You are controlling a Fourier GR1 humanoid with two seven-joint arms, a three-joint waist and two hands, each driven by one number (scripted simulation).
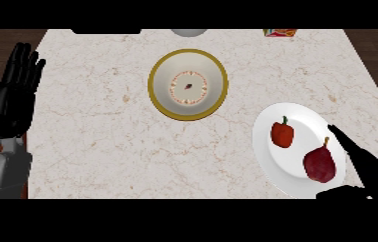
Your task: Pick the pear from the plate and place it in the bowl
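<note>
Counter: pale marbled counter fills the view, with dark wood flooring at its left and right edges.
Bowl: gold-rimmed bowl sits near the middle of the counter, with nothing in it but a small pattern at its bottom; it is well apart from the plate.
Plate: white plate lies at the lower right, its lower rim cut off by the view's edge.
Pear: dark red pear lies on the plate's right part, stem pointing up and away; the task's thing is not yet lifted.
Other item on plate: a red pepper stands just beside the pear, to its upper left.
Right hand: right hand comes in at the lower right, fingers straight and spread past the pear's right side, a thumb tip showing below it; it holds nothing.
Left hand: left hand rests open at the left edge, fingers up, holding nothing.
Progress: by my judgement only the approach is under way; grasping, carrying and placing in the bowl are all left.
Hard to tell: whether the right fingers touch the pear; most of the right palm is cut off.
Far edge: a grey round object, a dark slab and a colourful box are only partly visible.
</note>
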